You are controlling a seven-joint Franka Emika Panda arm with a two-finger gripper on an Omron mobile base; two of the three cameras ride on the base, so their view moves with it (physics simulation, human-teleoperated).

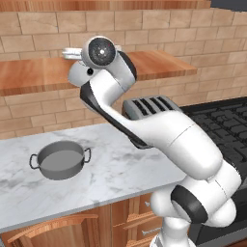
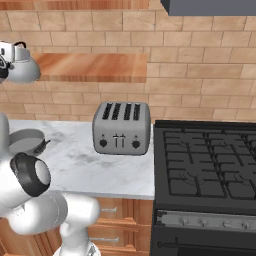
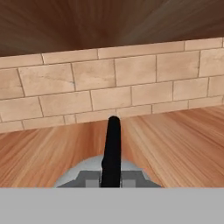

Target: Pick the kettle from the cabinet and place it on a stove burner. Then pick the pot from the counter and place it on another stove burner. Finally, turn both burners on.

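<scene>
The silver-grey kettle (image 2: 24, 70) hangs at the left end of the reddish-brown cabinet shelf (image 2: 95, 67), its thin black handle (image 3: 111, 148) rising between my fingers. My gripper (image 3: 110, 180) is shut on that handle, over the kettle's dome (image 3: 78, 175), and faces the brick wall across the shelf wood (image 3: 175, 144). From the left, the arm hides most of the hand (image 1: 72, 53). The shallow grey pot (image 1: 60, 159) sits on the marble counter (image 1: 120, 164), and it appears again behind the arm (image 2: 25, 142). The black stove grates (image 2: 210, 160) carry nothing.
A boxy four-slot toaster (image 2: 121, 127) stands on the counter between the pot and the stove. A row of knobs (image 2: 220, 223) runs along the stove front. A second wooden shelf runs above the first, and a dark hood (image 2: 210, 7) hangs over the stove.
</scene>
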